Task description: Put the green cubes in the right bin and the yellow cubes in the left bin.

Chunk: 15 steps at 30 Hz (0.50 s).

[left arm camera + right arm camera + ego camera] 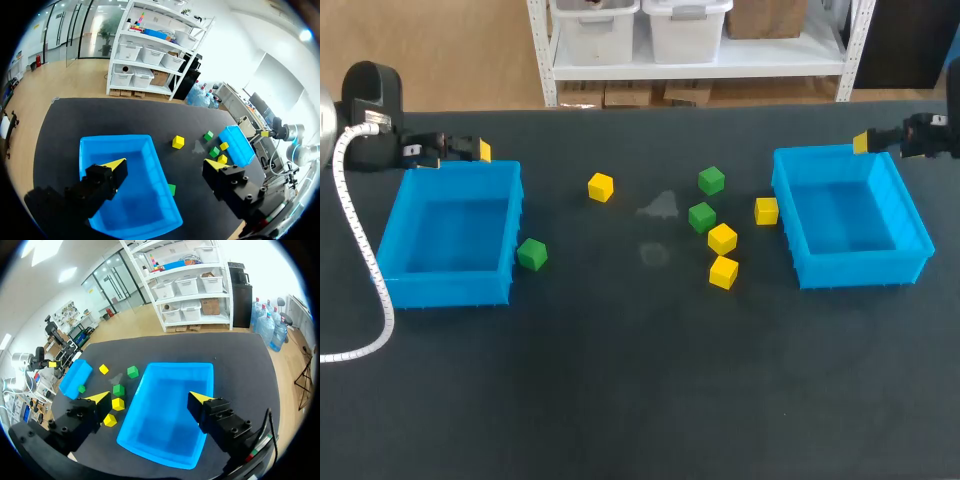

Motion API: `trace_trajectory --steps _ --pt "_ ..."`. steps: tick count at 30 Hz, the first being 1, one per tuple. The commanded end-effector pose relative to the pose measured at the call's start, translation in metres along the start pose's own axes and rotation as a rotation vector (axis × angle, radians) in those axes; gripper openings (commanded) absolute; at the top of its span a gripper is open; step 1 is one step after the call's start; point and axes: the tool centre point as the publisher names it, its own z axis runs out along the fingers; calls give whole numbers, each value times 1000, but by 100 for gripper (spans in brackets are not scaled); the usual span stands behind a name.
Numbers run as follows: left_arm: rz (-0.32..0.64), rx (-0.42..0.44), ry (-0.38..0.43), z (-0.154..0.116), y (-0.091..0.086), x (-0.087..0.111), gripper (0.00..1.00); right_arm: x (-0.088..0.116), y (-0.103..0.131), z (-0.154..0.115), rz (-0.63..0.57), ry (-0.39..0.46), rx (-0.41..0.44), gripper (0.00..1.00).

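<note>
Currently no cube in either bin, all seven out on the worktop point(620, 390).

Left end effector point(480, 151) at the far rim of the left bin point(445, 290), fingers spread wide, nothing held (bin floor visible between the tips in its wrist view). Right end effector point(861, 142) at the far rim of the right bin point(860, 268), likewise wide open, empty.

Lone yellow cube point(601, 187) out to the right of the left end effector and slightly nearer the robot. Left arm clearly closer, probably its easiest first pick.

Far green cube point(711, 180) and near green cube point(701, 216) left of the right end effector, nearer that arm. Middle yellow cube point(722, 238) and front yellow cube point(723, 271) just below them.

Awkward pair, by judgement: lone green cube point(532, 254) just beside the left bin's right wall yet bound for the right bin. Bin-side yellow cube point(767, 211) hard by the right bin's left wall yet bound for the left.

No long axis on any cube. Faces skewed to the worktop edge, so probably a wrist turn before closing.
</note>
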Motion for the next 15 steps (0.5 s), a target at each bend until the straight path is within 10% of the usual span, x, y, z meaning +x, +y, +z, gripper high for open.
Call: trace_trajectory --steps 1,15 --pt "2 9 -6 0 2 1 100 0 1 0 0 0 4 100" --pt "2 9 -6 0 2 1 100 -47 29 16 -89 14 55 100"
